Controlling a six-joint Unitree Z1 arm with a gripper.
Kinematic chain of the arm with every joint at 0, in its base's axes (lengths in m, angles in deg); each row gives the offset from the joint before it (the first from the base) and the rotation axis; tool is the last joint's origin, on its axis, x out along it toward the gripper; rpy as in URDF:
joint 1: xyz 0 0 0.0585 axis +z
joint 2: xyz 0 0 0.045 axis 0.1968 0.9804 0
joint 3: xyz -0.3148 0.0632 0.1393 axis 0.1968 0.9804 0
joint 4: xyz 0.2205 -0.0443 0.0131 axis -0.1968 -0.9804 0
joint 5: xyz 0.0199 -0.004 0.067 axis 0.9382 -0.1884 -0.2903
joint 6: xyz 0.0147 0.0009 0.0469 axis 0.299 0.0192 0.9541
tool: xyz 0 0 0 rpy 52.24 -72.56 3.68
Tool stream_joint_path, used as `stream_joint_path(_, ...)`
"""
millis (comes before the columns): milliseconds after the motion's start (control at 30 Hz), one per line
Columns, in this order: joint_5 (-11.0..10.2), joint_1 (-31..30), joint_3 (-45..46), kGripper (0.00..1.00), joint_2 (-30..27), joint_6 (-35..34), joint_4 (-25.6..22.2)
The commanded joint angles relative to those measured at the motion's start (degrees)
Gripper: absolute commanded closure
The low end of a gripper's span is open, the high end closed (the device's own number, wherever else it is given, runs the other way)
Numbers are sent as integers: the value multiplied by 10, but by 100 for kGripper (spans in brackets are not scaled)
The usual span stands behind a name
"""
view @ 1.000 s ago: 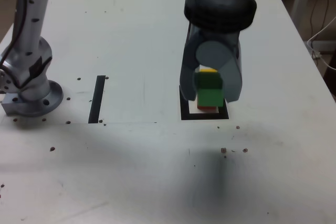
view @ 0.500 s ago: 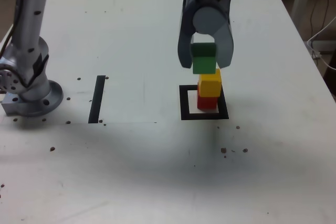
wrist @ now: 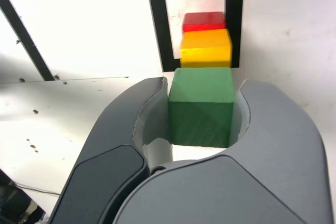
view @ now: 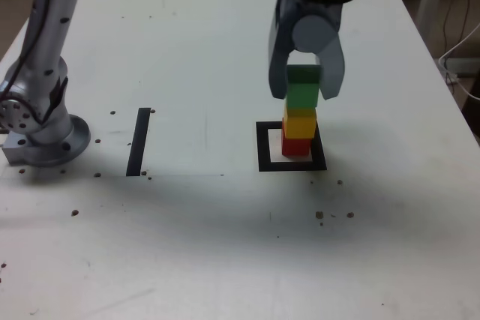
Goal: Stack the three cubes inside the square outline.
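Note:
In the exterior view a red cube (view: pixel 297 146) stands inside the black square outline (view: pixel 264 148), and a yellow cube (view: pixel 299 123) sits on it. A green cube (view: pixel 303 89) is directly over the yellow one, its underside at the yellow top; whether they touch I cannot tell. My gripper (view: pixel 304 95) comes down from above and is shut on the green cube. The wrist view shows the green cube (wrist: pixel 202 103) clamped in the gripper (wrist: pixel 202 90), with the yellow cube (wrist: pixel 206 48) and red cube (wrist: pixel 203 21) lined up beyond it inside the outline (wrist: pixel 157 30).
A straight black strip (view: pixel 139 140) lies on the white table at the exterior view's left of the outline. The arm's metal base (view: pixel 41 136) stands at the exterior view's far left. Small dark specks (view: pixel 334 213) dot the table in front of the stack.
The gripper carried the green cube level from in front of the stack, away from the exterior camera, until the cube was over the yellow one.

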Motion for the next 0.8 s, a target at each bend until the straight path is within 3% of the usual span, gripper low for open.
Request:
stream_joint_path(0, 1, 2, -2, 73, 6, 2, -15)
stream_joint_path(633, 4, 16, 6, 73, 20, 10, -7)
stream_joint_path(700, 5, 16, 7, 67, 20, 11, -6)
stream_joint_path(767, 7, 16, 9, 51, 21, 13, -5)
